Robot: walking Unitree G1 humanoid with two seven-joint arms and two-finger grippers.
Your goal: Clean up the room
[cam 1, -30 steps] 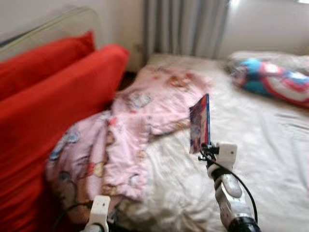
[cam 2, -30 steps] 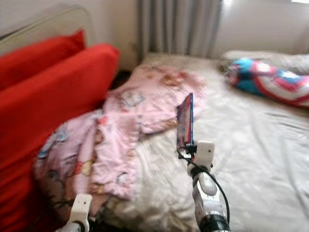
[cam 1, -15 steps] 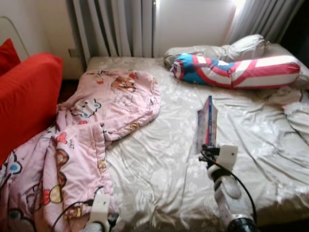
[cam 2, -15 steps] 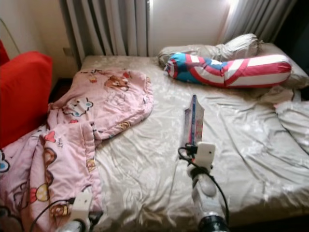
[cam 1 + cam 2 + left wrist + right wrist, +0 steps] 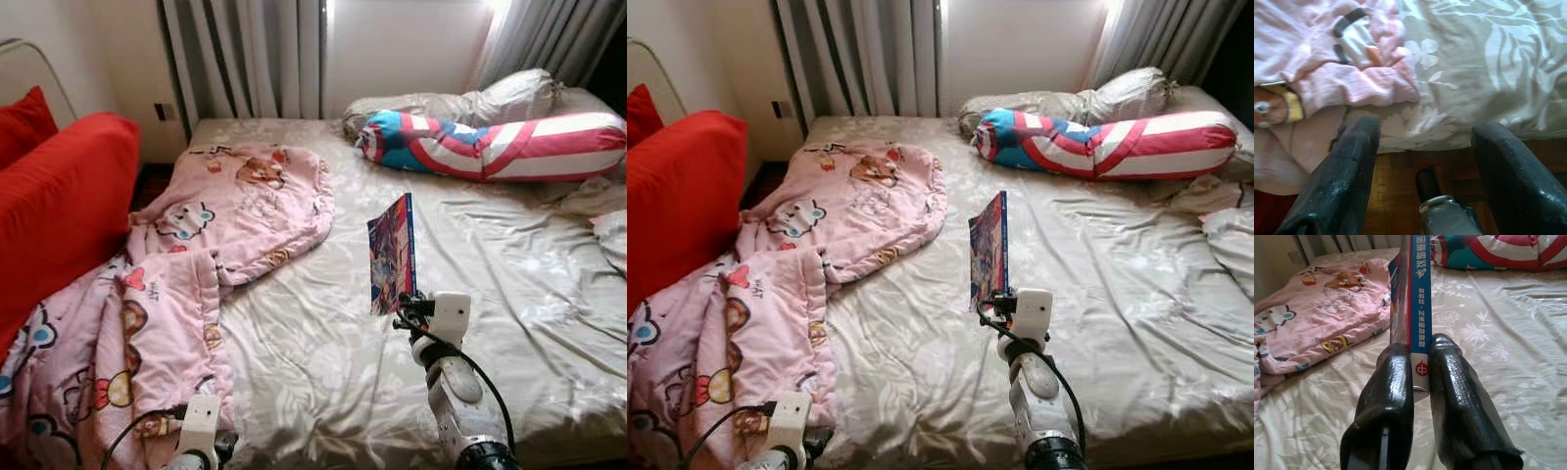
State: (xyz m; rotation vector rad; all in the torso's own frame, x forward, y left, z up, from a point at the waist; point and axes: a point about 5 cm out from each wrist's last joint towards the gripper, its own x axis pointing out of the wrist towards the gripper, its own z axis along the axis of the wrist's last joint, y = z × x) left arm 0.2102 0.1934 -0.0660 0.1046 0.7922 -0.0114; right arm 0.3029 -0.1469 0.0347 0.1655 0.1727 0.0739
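Turning back a little, the head camera is bringing more of the red sofa into the left of the frame than 0.5 s ago, while the book is keeping its place above the right gripper.

Left eye view: the right gripper [image 5: 404, 305] is holding the thin picture book [image 5: 392, 253] upright by its lower edge at centre frame, over the beige bedsheet [image 5: 323, 352]. A pink cartoon quilt [image 5: 176, 284] is spilling off the bed at lower left, and a striped bolster pillow [image 5: 495, 145] is lying at upper right. The left gripper [image 5: 201, 441] is hanging idle at the bottom edge.

Left wrist view: its 2 fingers [image 5: 1342, 176] are standing apart, clasping nothing.

Right wrist view: both fingers [image 5: 1396, 396] are pinching the book's blue spine [image 5: 1419, 298].

Judging from this, the book is being carried off for tidying; keeping the pinch firm and the wrist level should stop so thin a book from swinging or slipping.
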